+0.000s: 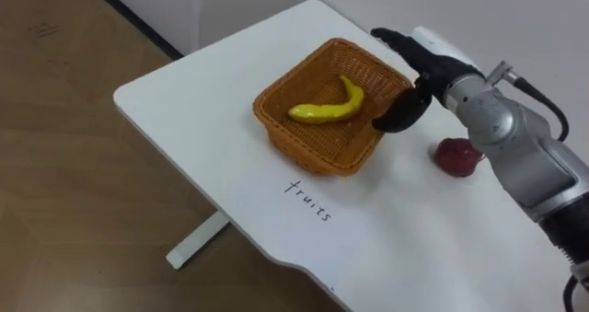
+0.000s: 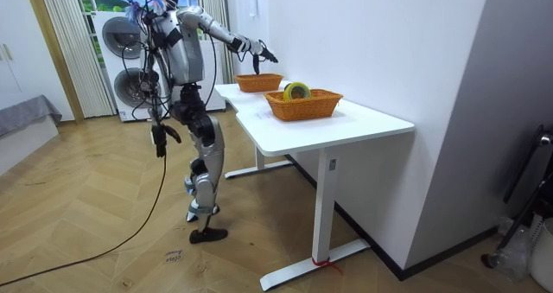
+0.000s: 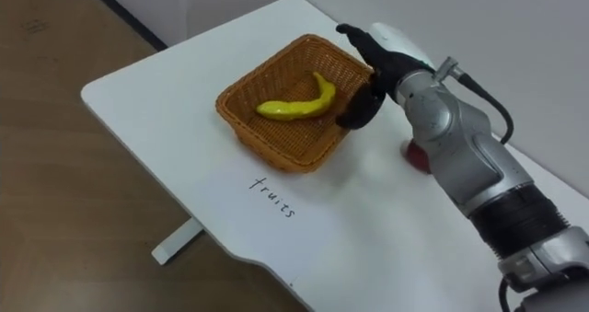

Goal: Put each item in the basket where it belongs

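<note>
A brown wicker basket [image 1: 302, 152] stands on the white table [image 1: 184, 100] with a yellow banana [image 1: 331, 108] lying inside it. My right hand [image 1: 419, 68] hovers over the basket's right rim, open and holding nothing, thumb pointing down. A dark red apple [image 1: 456, 156] rests on the table just right of the basket, under my right forearm. In the room view a second wicker basket [image 2: 302, 105] nearer the table's end holds a yellow-green tape roll [image 2: 296, 91]. My left hand [image 2: 160, 142] hangs at my side.
The table's left edge and corner lie close to the basket, with wooden floor [image 1: 74, 165] below. A white wall runs along the table's far side. I stand at the table's long side, near the fruit basket [image 2: 257, 82]. A handwritten label marks the tabletop before the basket.
</note>
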You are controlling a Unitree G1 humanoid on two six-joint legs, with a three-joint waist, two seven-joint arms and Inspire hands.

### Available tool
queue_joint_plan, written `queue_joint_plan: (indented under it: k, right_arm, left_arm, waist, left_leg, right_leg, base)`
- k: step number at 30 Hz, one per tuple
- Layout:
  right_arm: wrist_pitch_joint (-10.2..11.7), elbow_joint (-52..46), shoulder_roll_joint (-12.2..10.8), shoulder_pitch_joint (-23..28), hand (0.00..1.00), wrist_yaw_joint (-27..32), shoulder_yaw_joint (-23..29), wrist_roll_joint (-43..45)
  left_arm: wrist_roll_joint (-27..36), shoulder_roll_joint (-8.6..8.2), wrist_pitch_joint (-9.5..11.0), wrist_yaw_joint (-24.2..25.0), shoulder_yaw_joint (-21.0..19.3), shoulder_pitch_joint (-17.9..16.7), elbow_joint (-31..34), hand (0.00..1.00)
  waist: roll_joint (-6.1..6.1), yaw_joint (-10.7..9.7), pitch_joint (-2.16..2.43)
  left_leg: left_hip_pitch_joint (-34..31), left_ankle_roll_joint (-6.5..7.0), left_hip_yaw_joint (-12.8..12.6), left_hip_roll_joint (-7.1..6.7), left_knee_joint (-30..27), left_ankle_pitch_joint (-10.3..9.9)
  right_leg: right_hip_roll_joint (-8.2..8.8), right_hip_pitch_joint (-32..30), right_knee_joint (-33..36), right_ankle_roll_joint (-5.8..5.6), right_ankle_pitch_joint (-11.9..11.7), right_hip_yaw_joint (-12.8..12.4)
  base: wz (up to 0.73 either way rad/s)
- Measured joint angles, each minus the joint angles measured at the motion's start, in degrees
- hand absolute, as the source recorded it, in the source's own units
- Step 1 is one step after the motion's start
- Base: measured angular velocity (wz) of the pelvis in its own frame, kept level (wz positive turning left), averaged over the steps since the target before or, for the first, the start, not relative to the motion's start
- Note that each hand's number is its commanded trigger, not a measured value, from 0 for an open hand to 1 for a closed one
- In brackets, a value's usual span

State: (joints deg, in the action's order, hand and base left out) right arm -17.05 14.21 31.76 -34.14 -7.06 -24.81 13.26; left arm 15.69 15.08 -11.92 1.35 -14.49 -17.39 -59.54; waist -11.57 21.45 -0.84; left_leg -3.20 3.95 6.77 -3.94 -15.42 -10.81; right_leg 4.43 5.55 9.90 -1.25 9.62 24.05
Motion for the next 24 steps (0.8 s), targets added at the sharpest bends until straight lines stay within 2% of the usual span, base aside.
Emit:
queue_joint_plan:
  k: [5,9,12,14,15,17,24]
  right_arm:
    - [0.0,1.0,0.2,0.0,0.0,0.2,4.3,-2.5]
    - [0.0,0.6,0.4,1.0,0.0,0.9,8.7,-2.4]
    - [-0.1,0.4,0.6,1.1,0.0,0.9,9.4,-1.3]
    - [-0.1,0.3,0.6,1.1,0.0,0.9,9.4,-1.2]
    - [-0.1,0.2,0.6,1.1,0.0,0.9,9.4,-1.2]
    - [-0.2,0.5,0.6,1.2,0.0,0.9,9.5,-1.2]
    - [-0.2,1.0,1.7,1.6,0.0,0.9,9.5,-1.3]
  left_arm:
    - [0.2,-0.2,0.0,-0.8,0.0,0.0,0.0,0.0]
    - [-0.2,-0.18,0.3,-0.8,0.0,0.3,0.2,0.0]
    - [-0.1,-0.22,0.1,-0.8,0.0,0.4,0.4,0.0]
    - [0.1,-0.3,0.2,-0.9,0.1,0.6,0.5,0.0]
    - [0.1,-0.34,0.2,-0.9,0.1,0.6,0.5,0.0]
    - [0.1,-0.49,0.2,-0.9,0.2,0.8,0.4,0.0]
    - [-0.1,-0.57,-0.2,-0.9,0.9,0.8,2.7,0.0]
  waist:
    - [1.01,-2.7,0.49]
    - [1.16,-4.6,0.71]
    - [1.54,-6.0,0.96]
    - [2.03,-7.4,1.33]
    - [2.13,-7.6,1.35]
    - [2.76,-8.6,1.02]
    - [3.19,-10.1,1.04]
  left_leg:
    - [0.9,0.02,-0.6,0.13,0.1,0.0]
    - [0.8,0.07,-1.3,0.18,-0.1,0.0]
    - [0.9,0.15,-1.9,0.19,-0.1,0.0]
    - [1.1,0.23,-2.2,0.12,-0.1,0.0]
    - [1.5,0.23,-2.3,0.13,-0.1,0.0]
    - [3.0,0.3,-2.4,0.12,0.3,0.0]
    - [3.9,0.31,-2.2,0.13,0.6,-0.1]
  right_leg:
    - [0.26,0.3,0.8,-0.05,0.0,-0.4]
    - [0.35,0.1,0.9,-0.06,0.0,-0.6]
    - [0.4,0.0,1.0,-0.05,0.0,-1.5]
    - [0.42,0.0,1.1,-0.06,0.0,-2.1]
    - [0.4,0.1,1.1,-0.06,0.0,-2.2]
    - [0.33,1.4,1.0,-0.07,0.0,-2.3]
    - [0.37,2.5,0.9,-0.07,0.0,-2.0]
  base:
    - [-0.07]
    - [-0.1]
    - [-0.12]
    - [-0.08]
    - [-0.07]
    - [-0.02]
    - [0.0]
